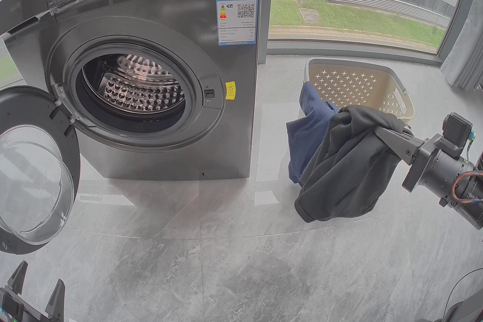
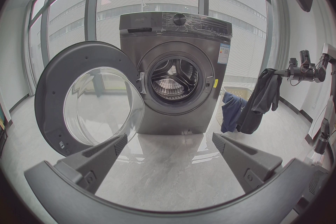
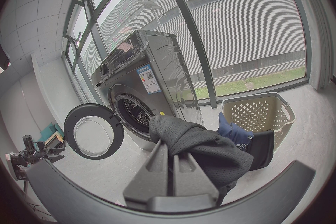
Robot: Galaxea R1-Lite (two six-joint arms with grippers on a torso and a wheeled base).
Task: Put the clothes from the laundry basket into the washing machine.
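Far left: washer (image 1: 166,86), with door (image 1: 35,172) swung wide toward the near left, leaving the drum free for loading. Far right, near the washer's side: basket (image 1: 362,86), set on the floor. In front of the basket: grey garment (image 1: 347,167), hanging clear of the floor, apparently ready for the carry leftward. Draped over the basket's near rim, touching the grey one: blue garment (image 1: 309,132). At the grey garment's top: right claw (image 1: 383,133), clamped tight on a fold. Near left: left claw (image 1: 40,275), spread wide, holding nothing, seemingly parked out of the way.
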